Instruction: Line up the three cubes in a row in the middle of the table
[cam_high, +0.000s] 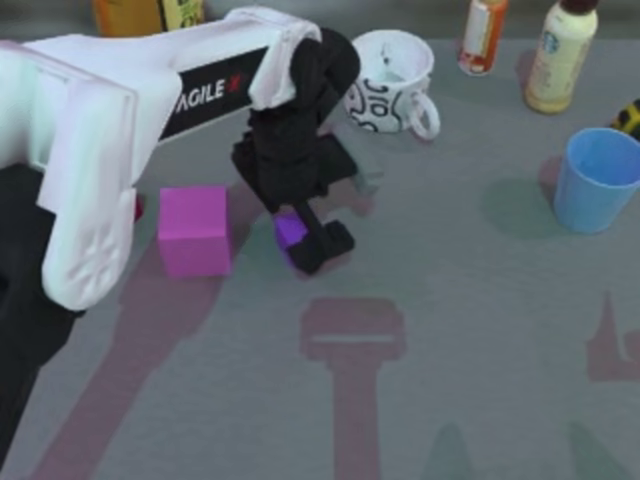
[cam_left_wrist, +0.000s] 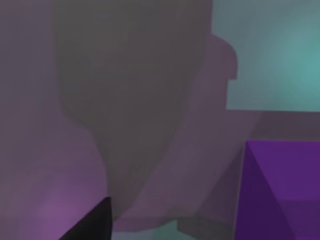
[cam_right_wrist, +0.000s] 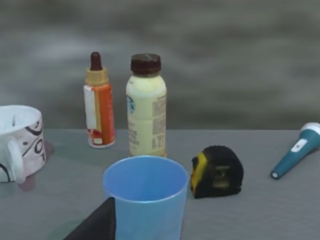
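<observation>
the small deep purple cube (cam_high: 290, 231) is straddled by the left claw (cam_high: 305, 235) beside the pink-violet cube (cam_high: 194, 229), left of the table's (cam_high: 470, 330) middle; whether it is pinched cannot be told. lifting and centring would follow.

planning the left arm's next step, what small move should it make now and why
Probably shut the left end effector on the small purple cube: its fingers straddle the cube beside the large pink cube, and the cube still sits on the table.

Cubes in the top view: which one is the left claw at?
The small deep purple cube, under the left claw; the bigger pink cube sits apart, further left.
</observation>
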